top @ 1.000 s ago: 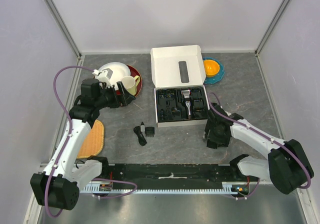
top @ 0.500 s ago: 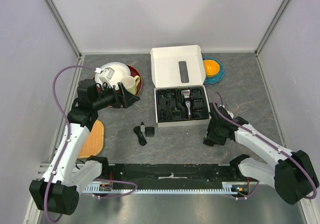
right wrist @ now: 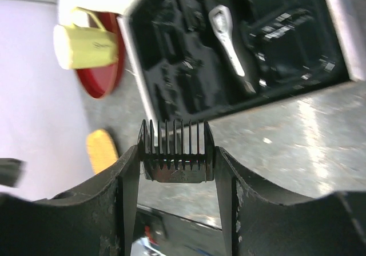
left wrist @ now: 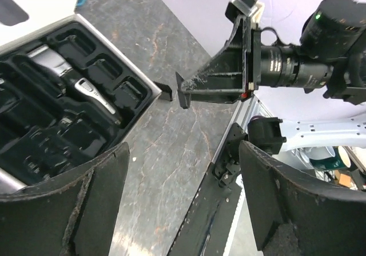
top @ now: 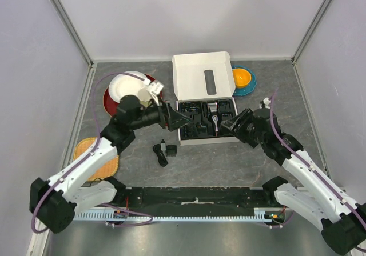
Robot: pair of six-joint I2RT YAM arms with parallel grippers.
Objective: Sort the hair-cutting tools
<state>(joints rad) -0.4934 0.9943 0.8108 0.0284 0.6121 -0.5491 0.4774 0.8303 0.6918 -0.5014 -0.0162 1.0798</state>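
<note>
**Grey worktop: comb clamped at the tray's right corner**

I see a comb (right wrist: 176, 160) pinched between the right gripper's (top: 227, 123) fingers, teeth pointing away from the wrist. It is held off the worktop (top: 274, 90) just beside the tray's (top: 201, 132) near right corner. The clipper (top: 213, 113) lies in a middle slot of the tray, silver head toward the far edge. A loose comb (top: 171, 150) and a black cord (top: 160, 153) lie side by side on the worktop, near the tray's near left corner. My left gripper (top: 182, 120) hovers over the tray's left edge, fingers (left wrist: 97, 199) wide apart, holding nothing. Behind the tray the white lid (top: 203, 73) stands open. A yellow cup (right wrist: 86, 46) sits on a red plate (top: 107, 100) toward the far left. An orange bowl (top: 242, 76) is at the lid's right and a woven mat (top: 94, 159) by the left edge.
</note>
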